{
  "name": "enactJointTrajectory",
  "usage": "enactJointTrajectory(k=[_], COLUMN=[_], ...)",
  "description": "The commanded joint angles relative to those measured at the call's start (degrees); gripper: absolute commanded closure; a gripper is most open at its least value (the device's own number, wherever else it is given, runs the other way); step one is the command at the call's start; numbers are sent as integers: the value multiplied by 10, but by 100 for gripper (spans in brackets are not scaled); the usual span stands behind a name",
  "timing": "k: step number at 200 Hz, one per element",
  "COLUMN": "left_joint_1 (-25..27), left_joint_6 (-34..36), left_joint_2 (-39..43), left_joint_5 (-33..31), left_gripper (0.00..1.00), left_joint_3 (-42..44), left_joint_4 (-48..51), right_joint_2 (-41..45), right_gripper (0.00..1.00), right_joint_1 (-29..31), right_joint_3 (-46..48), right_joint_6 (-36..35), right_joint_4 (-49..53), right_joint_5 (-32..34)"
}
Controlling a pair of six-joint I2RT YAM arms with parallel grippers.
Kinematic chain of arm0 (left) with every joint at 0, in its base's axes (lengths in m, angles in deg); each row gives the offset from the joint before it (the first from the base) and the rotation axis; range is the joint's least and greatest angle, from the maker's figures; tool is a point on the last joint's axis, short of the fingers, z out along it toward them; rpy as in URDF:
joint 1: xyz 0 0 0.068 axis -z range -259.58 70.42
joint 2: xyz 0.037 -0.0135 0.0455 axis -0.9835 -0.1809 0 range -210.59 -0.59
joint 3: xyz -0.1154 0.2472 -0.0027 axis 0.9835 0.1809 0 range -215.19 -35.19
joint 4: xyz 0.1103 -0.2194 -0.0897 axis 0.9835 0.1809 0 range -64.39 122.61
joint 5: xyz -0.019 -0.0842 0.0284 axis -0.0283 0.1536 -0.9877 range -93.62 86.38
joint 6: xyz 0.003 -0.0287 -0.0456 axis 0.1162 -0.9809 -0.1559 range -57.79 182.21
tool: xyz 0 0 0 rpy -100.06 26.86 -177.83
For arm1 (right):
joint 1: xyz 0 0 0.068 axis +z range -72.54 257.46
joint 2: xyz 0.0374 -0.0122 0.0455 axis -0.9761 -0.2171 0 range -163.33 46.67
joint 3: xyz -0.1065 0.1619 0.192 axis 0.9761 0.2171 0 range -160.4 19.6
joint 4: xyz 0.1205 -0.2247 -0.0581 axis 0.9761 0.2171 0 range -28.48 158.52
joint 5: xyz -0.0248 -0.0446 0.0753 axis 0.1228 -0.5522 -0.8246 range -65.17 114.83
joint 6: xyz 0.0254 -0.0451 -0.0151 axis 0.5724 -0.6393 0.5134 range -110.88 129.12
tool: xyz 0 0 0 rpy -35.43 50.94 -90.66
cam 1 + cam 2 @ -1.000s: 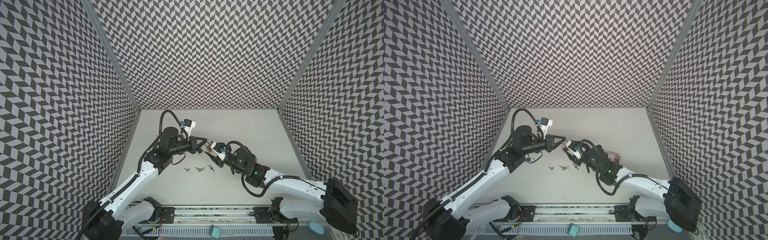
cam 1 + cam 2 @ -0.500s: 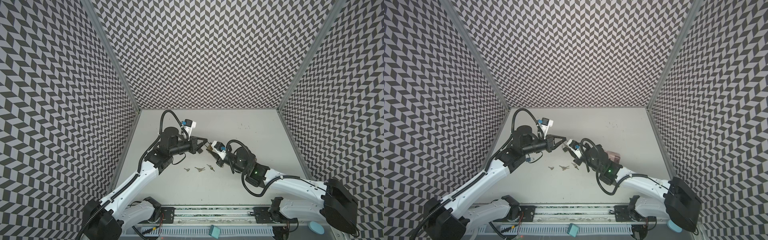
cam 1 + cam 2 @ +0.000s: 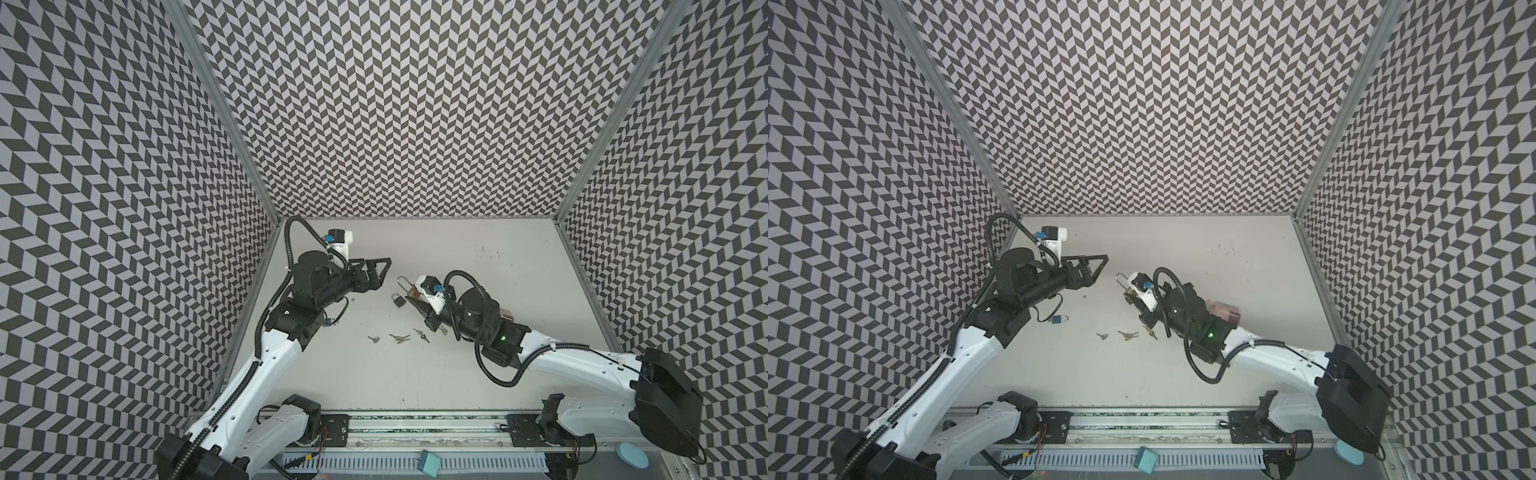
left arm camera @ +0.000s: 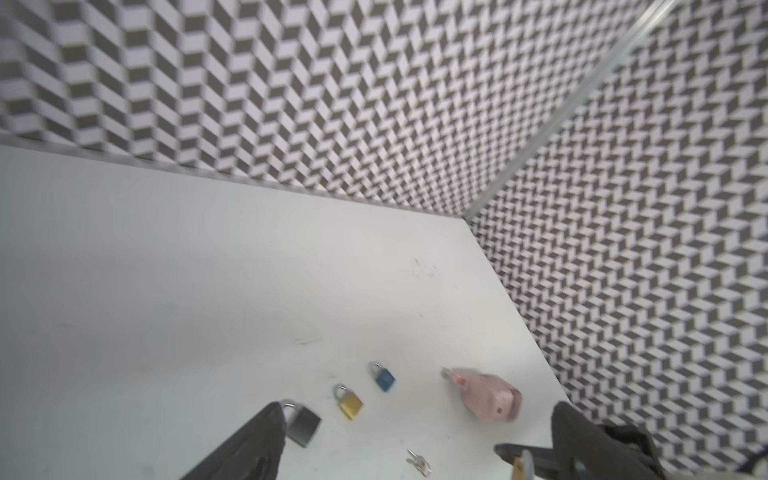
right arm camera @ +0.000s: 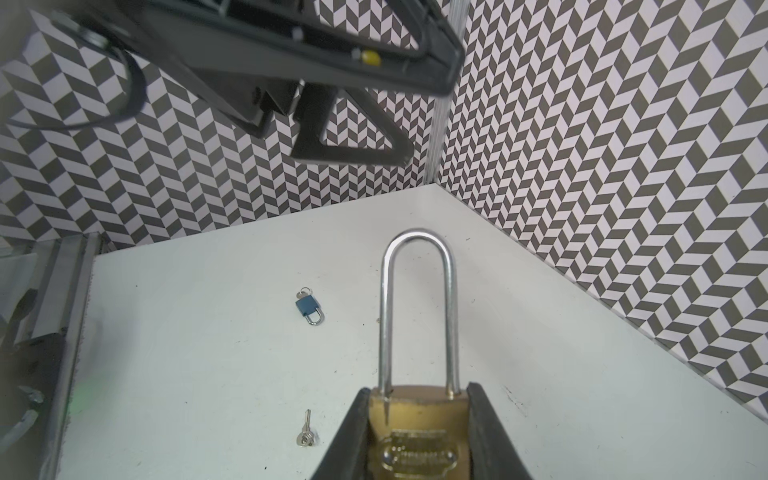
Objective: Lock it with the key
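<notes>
Finds the right gripper (image 5: 417,388) closed on the body of a brass padlock (image 5: 417,444), with a finger (image 5: 353,436) pressed flat against each side. Notes the long steel shackle (image 5: 451,311) projecting straight ahead of the fingertips. Cannot tell whether latched or loose. Cannot see the keyhole end, buried between the fingers. Confirms in both top views the padlock held above the table (image 3: 478,257), clear of the surface.

Finds the left gripper (image 3: 380,272) spread wide, holding nothing and touching nothing. Places it opposite the right gripper, tips facing tips across an open gap.

Locates a single key (image 5: 306,432) lying flat on the table, below and to one side of the right gripper. Notes it apart from both grippers and from the held padlock.

Logs a small grey padlock (image 3: 398,300) on the table just beside the right gripper's fingertips. Logs three loose bunches of keys (image 3: 400,338) further back, alongside the right wrist. Logs a blue padlock (image 3: 1059,319) with a key at its base, on the table behind the left gripper and under that arm. Logs a pink boxy object behind the right gripper, close against its forearm.
</notes>
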Motion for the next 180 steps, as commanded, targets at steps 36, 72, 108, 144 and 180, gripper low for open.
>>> enactJointTrajectory(k=[36,72,108,144,180], left_joint_1=[-100,-139,-142,-144,-144], left_joint_6=[-11,-18,-19,-29,-33], left_joint_2=[67,119,131,140,152], left_joint_5=[-147,-146,-146,-165,-184], left_gripper=[0,0,0,0,0], left_joint_3=[21,66,72,74,83], left_joint_4=[133,142,156,160,167], right_joint_2=[-170,-297,-381,-467,-504], right_gripper=[100,100,100,100,100], right_joint_1=[11,15,15,15,14], right_joint_3=[-145,-253,-324,-415,-450], right_joint_6=[114,152,181,202,217], right_joint_4=[111,190,229,296,315], right_joint_5=[24,35,48,77,74])
